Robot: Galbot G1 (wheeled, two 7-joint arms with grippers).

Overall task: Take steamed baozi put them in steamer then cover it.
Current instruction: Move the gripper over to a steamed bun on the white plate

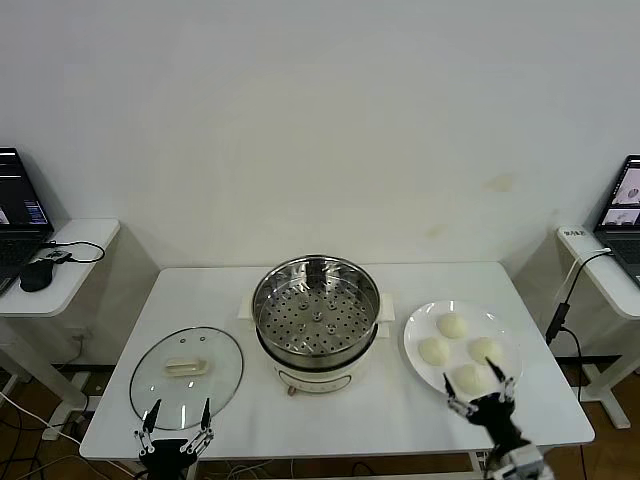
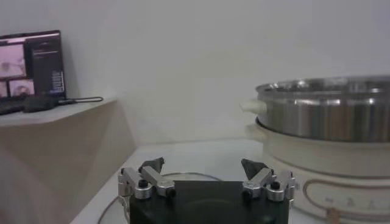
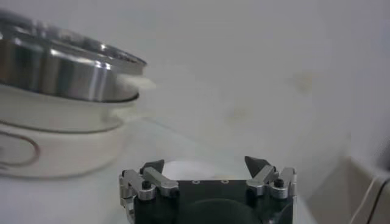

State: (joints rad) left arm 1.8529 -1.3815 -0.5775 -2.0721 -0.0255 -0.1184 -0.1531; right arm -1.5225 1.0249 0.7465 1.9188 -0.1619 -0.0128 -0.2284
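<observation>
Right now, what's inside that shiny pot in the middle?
Only a perforated tray shows inside the steamer. No buns yet. Whatever lies under the tray is hidden.

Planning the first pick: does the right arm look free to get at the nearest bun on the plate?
Probably yes: the open right pincer is still well above and short of the nearest bun, on the plate's near edge, with nothing between them.

No legible text, label or brand anywhere.
</observation>
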